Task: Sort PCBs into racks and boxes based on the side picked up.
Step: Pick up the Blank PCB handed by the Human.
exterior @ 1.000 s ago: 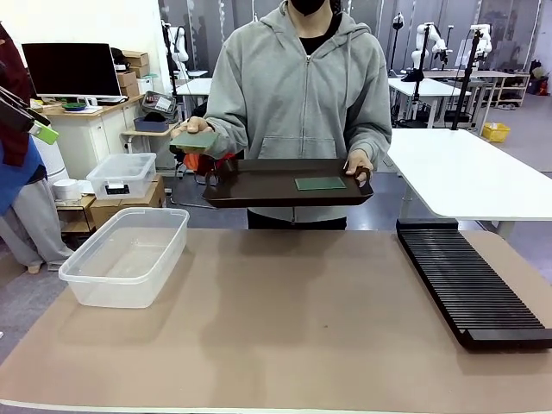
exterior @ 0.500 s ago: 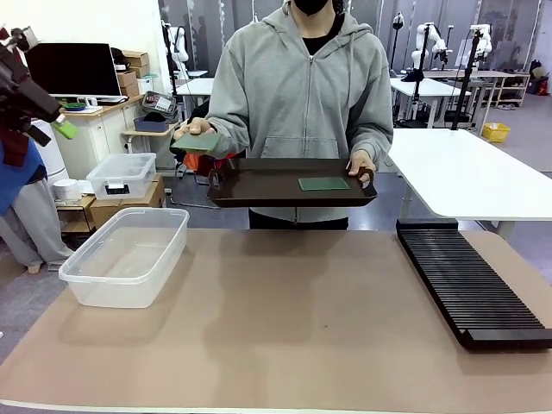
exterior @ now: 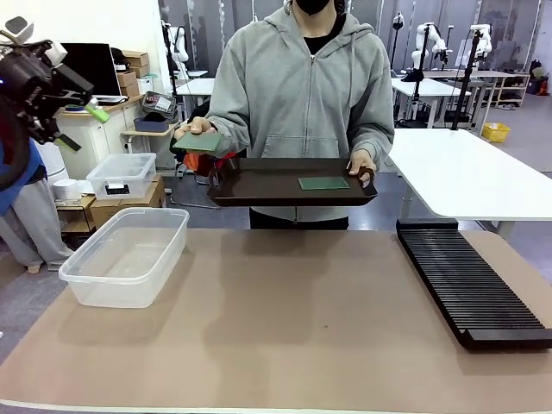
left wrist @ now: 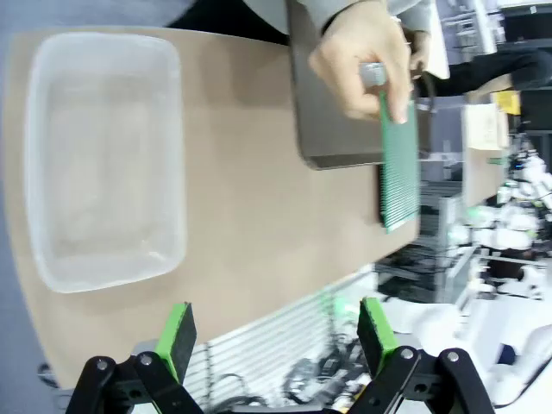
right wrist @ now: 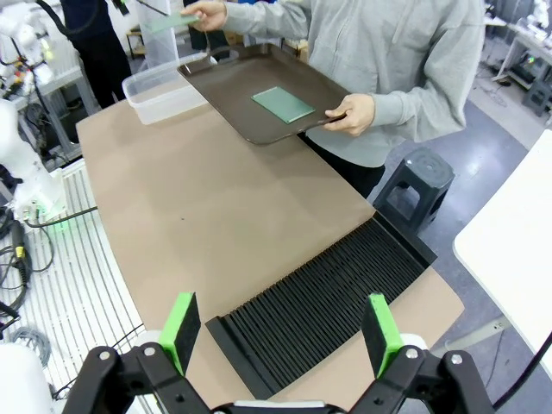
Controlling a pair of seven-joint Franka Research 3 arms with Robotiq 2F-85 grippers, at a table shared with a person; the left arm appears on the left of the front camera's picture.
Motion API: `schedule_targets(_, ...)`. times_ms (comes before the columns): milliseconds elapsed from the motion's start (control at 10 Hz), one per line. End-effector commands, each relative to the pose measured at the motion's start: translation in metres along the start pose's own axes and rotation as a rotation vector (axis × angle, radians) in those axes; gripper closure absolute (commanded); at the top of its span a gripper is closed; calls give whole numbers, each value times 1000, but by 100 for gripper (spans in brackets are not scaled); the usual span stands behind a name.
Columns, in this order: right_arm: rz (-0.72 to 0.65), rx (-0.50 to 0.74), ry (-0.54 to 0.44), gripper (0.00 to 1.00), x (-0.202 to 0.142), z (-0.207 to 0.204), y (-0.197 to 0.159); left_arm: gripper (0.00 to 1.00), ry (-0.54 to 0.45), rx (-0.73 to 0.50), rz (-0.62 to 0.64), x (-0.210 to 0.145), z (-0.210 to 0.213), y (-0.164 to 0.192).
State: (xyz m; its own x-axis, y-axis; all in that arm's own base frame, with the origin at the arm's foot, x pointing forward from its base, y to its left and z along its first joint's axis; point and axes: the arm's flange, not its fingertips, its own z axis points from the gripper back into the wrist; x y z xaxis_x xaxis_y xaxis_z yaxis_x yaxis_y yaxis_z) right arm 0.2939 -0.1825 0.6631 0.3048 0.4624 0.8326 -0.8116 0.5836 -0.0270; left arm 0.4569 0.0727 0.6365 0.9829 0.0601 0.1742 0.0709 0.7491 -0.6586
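Note:
A person at the far side holds a squarish green PCB [exterior: 197,141] out in one hand [exterior: 191,126]. The other hand carries a dark brown tray [exterior: 259,185] with a longer PCB [exterior: 323,183] lying on it. My left gripper [exterior: 79,105] hangs open high at the left, well short of the held board. In the left wrist view the held PCB [left wrist: 398,168] is off to the upper right, not between its open fingers. My right gripper [right wrist: 281,332] is open above the black rack [right wrist: 332,297]. The clear box [exterior: 125,254] stands on the table's left, the rack [exterior: 470,285] on its right.
A smaller clear lidded tub [exterior: 121,175] sits on a low stand behind the box. A white table [exterior: 466,177] stands at the right behind the rack. The brown table top [exterior: 285,328] lies bare between box and rack.
My left gripper has moved further right at the upper left of the front view, toward the held board. The person's tray shifted slightly to the right.

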Motion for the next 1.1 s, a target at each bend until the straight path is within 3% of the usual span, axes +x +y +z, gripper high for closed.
schedule_targets(0,2,1,-1,0,-1,-1,0,0,-17,-39,-13,12,-4,4)
schedule_targets(100,2,1,-1,0,-1,-1,0,0,0,0,0,0,0,0)
schedule_targets(400,2,1,-1,0,-1,-1,0,0,3,-27,11,9,-7,1)
schedule_targets(500,2,1,-1,0,-1,-1,0,0,-91,-105,109,17,-17,-2)
schedule_targets(600,2,1,-1,0,-1,-1,0,0,-82,-201,165,29,-29,-2)
schedule_targets(1000,2,1,-1,0,-1,-1,0,0,-50,-396,271,54,-67,4)
